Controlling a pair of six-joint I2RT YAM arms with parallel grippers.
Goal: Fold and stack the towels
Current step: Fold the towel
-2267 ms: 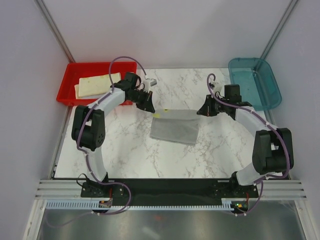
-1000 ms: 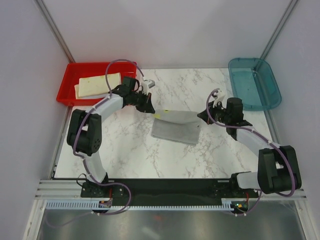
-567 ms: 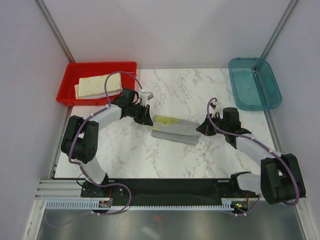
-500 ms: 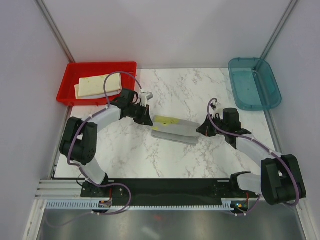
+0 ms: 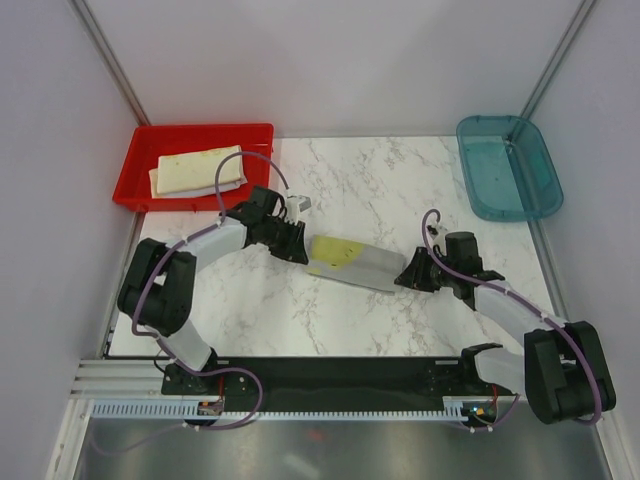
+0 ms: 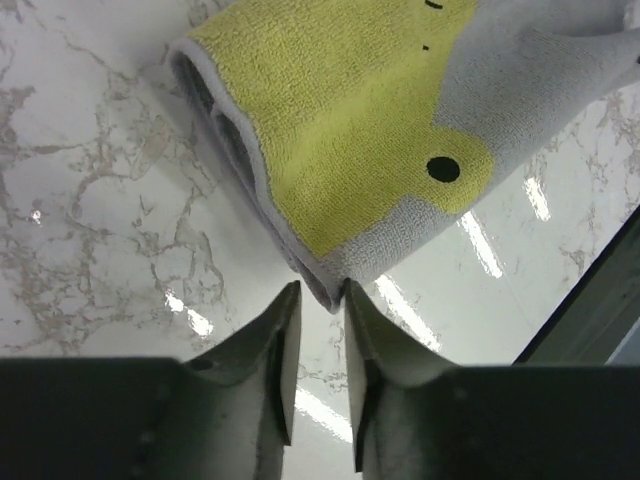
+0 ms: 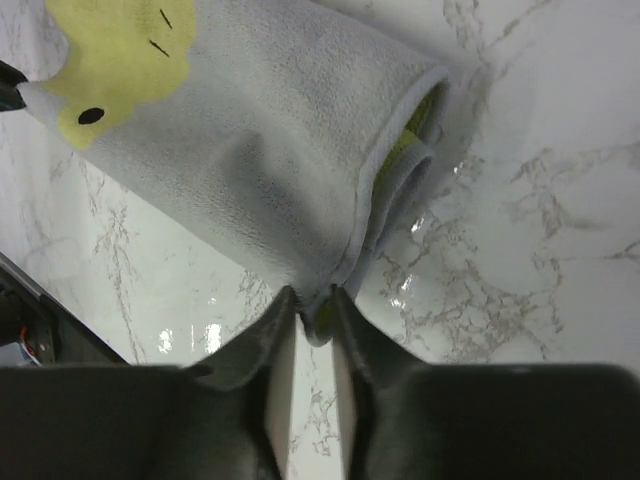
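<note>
On your far left, the tray (image 5: 127, 188) holds the folded towels (image 5: 195, 170), pale cream, lying one on another. That part of the job looks done, though from above you cannot count how many are there.

Next comes the left end effector (image 5: 297, 247), low at the left end of the grey towel (image 5: 365, 265). In its wrist view the jaws stand narrowly apart, with the towel's near corner between the tips and worktop (image 5: 260, 310) showing through the gap. It reads as a loose straddle rather than a firm pinch.

The grey towel lies mid-worktop, doubled over with its yellow patch (image 5: 335, 252) on top. The layered edges at both ends suggest this fold is in place, and it looks fairly even.

At the towel's right end, the right end effector (image 5: 408, 275) matches the left one: a slim gap, with a cloth corner between the tips.

Far right, the bin (image 5: 540, 190) shows no towel.

What you have left, I judge, is perhaps one more fold across, then carrying the grey towel onto the folded towels in the tray. No other loose towel is in view.
</note>
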